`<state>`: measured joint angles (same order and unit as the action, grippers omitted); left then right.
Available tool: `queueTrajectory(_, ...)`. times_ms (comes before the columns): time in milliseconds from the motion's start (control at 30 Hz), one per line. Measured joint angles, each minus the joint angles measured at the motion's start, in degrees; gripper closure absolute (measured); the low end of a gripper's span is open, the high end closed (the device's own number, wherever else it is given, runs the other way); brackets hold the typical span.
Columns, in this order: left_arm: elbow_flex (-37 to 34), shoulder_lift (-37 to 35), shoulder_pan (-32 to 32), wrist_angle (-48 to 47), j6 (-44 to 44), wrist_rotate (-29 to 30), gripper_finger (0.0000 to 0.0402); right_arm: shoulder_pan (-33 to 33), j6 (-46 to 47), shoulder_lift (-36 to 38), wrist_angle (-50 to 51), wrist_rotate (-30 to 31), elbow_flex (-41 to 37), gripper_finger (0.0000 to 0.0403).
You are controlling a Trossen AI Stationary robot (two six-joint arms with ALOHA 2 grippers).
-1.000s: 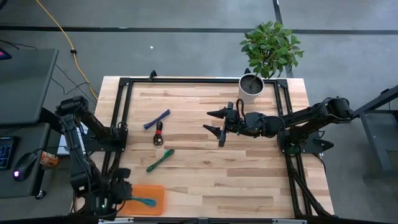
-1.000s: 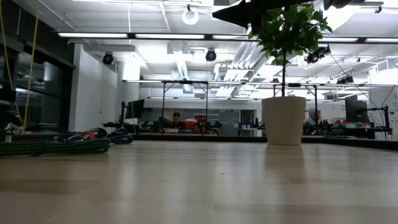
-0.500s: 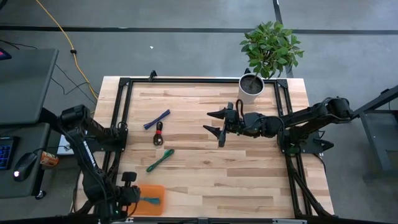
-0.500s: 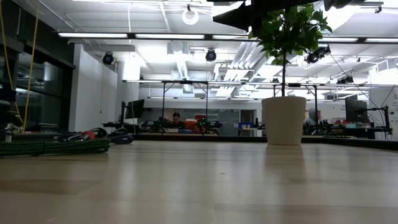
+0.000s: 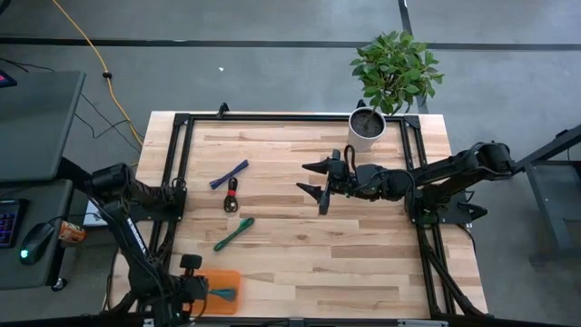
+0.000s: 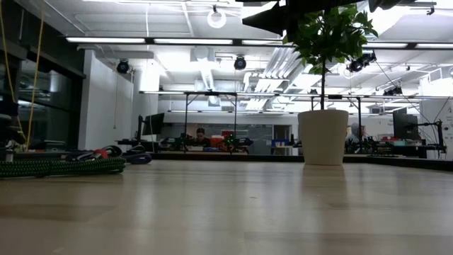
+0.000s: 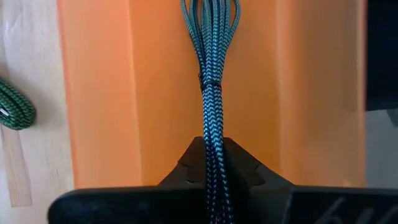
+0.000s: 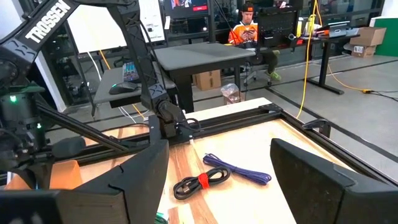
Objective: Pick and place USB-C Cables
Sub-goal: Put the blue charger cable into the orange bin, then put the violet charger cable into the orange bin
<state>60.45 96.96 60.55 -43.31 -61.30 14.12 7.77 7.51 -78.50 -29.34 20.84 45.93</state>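
My left gripper sits at the table's near left corner, shut on the teal USB-C cable, which stretches out over the orange tray. The green cable lies flat on the wood just beyond the tray, and its end shows in the left wrist view. The red-and-black cable and the purple-blue cable lie farther back on the left half. My right gripper hangs open above mid-table, well to the right of these cables; its wrist view shows the purple-blue cable and the red-and-black cable. My left gripper pinches the teal cable bundle at its near end between the two fingers. The fingers come from the table's left and lie along the bundle. The bundle runs straight ahead over the tray floor, its looped far end fanned out.
A white pot with a leafy plant stands at the far right of the table. A black frame rail borders the tabletop. A yellow cord runs on the floor outside. Bare wood lies right of the tray. A person sits at a distant desk.
My left arm has swung its elbow toward the near edge, and its gripper has moved lower, staying shut on the teal cable over the tray. The right arm and the other cables have kept still.
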Motion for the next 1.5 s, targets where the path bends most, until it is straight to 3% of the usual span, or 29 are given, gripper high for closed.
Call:
queueTrajectory(333, 0.00, 0.71, -2.19, -0.20, 1.49, -0.88, 0.0381, 0.00, 0.00, 0.00, -0.02, 0.02, 0.00, 0.0130)
queueTrajectory(533, 0.00, 0.71, -3.79, -0.20, 1.47, -4.51, 0.0359, 0.00, 0.00, 0.00, -0.02, 0.02, 0.02, 0.0130)
queueTrajectory(1033, 0.00, 0.69, -6.63, -0.35, 1.91, -8.30, 0.0269, 0.00, 0.00, 0.00, -0.02, 0.02, 0.02, 0.0130)
queueTrajectory(1200, 0.00, 0.66, -7.90, -0.36, 4.00, -12.17, 0.0244, 0.00, 0.06, 0.00, -0.02, 0.02, 0.02, 0.0130)
queueTrajectory(1333, 1.08, -0.17, -9.21, -0.97, 6.94, -16.79, 0.0239, 0.00, 0.00, 0.00, -0.03, 0.02, 0.02, 0.0130)
queueTrajectory(1500, 4.30, -5.10, -10.32, -4.28, 11.22, -14.17, 0.0241, 0.00, 0.00, 0.00, -0.02, 0.02, 0.02, 0.0130)
